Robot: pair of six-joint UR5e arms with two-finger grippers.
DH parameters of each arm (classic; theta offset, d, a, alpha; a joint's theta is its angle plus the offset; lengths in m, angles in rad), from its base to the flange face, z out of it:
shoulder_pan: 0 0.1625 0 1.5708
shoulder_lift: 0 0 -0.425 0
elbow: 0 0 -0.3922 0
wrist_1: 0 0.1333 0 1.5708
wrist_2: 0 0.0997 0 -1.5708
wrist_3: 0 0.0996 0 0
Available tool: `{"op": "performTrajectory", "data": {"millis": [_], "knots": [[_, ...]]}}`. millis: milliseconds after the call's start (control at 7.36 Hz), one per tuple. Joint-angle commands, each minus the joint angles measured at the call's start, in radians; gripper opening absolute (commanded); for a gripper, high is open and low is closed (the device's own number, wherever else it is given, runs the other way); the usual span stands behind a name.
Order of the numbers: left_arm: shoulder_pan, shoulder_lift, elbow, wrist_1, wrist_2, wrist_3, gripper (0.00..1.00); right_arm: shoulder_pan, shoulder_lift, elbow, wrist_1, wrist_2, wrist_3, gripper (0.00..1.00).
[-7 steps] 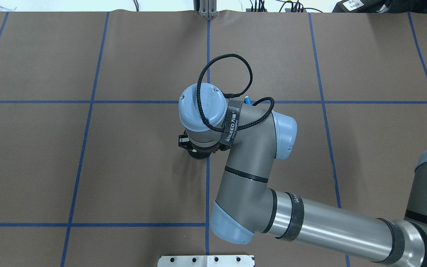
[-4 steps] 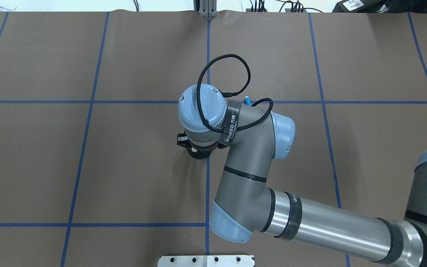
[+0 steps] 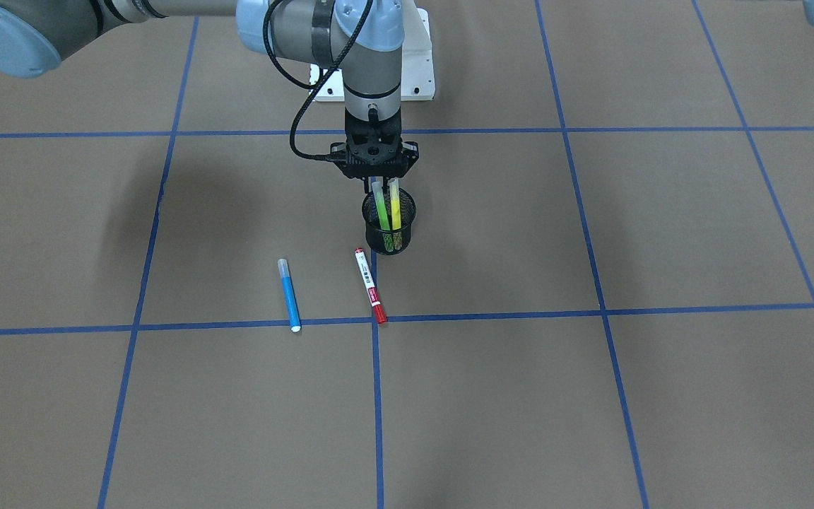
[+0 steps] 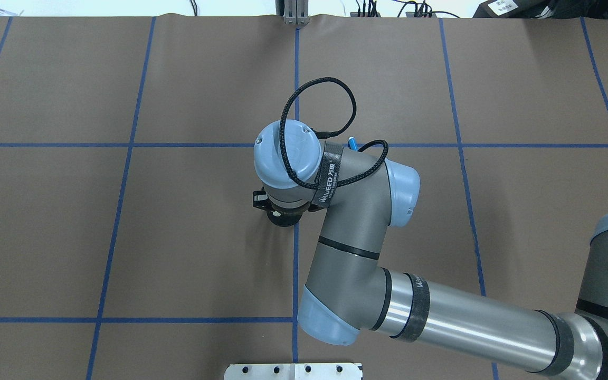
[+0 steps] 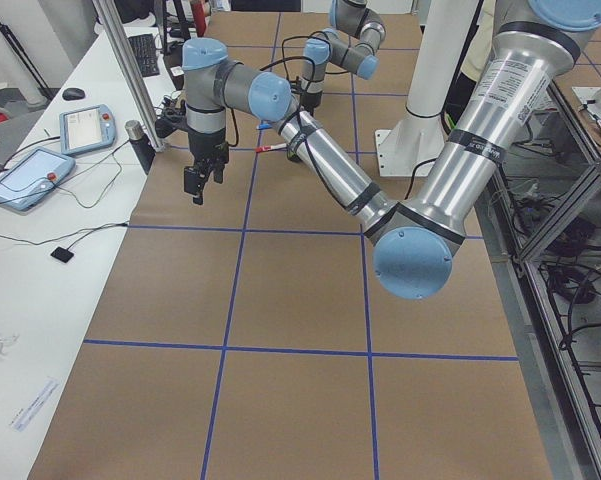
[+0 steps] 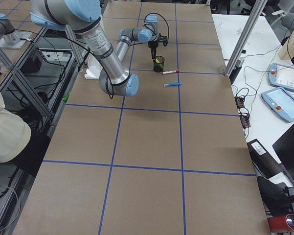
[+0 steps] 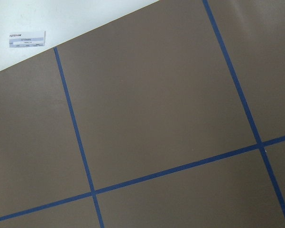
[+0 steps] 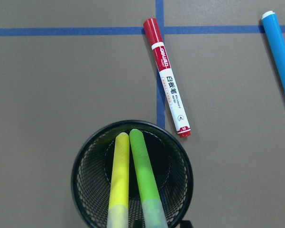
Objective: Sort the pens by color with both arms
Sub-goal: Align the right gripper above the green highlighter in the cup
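- Green pen (image 3: pixel 383 215) and yellow pen (image 3: pixel 395 212) stand in cup (image 3: pixel 370 230).
- Blue pen (image 3: pixel 289 295) and red-ended pen (image 3: pixel 370 285) lie on table (image 3: pixel 591 396), unsorted.
- Right gripper (image 3: pixel 381 178) above cup: grip indeterminate.

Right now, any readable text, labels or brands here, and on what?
"WINUEED" roughly, two characters after it unclear: strap on the right arm.
"白板笔": white barrel of the red-ended marker.
"M": same marker, by its red end.
Its red-band brand and small print: blurred.
Paper label: too small to read.
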Motion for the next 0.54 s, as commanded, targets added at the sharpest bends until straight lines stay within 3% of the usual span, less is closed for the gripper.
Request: {"op": "performTrajectory", "data": {"millis": [0, 272, 408], "knots": [[0.0, 0.0, -0.001, 0.0, 0.0, 0.0, 0.99, 0.0, 0.0, 0.005, 0.0, 0.002, 0.0, 0.16], [0.0, 0.0, -0.001, 0.002, 0.0, 0.0, 0.99, 0.0, 0.0, 0.011, -0.002, 0.005, 0.0, 0.02], [0.0, 0.0, 0.0, 0.002, 0.0, 0.0, 0.99, 0.002, 0.0, 0.019, -0.002, 0.006, 0.0, 0.0]]}}
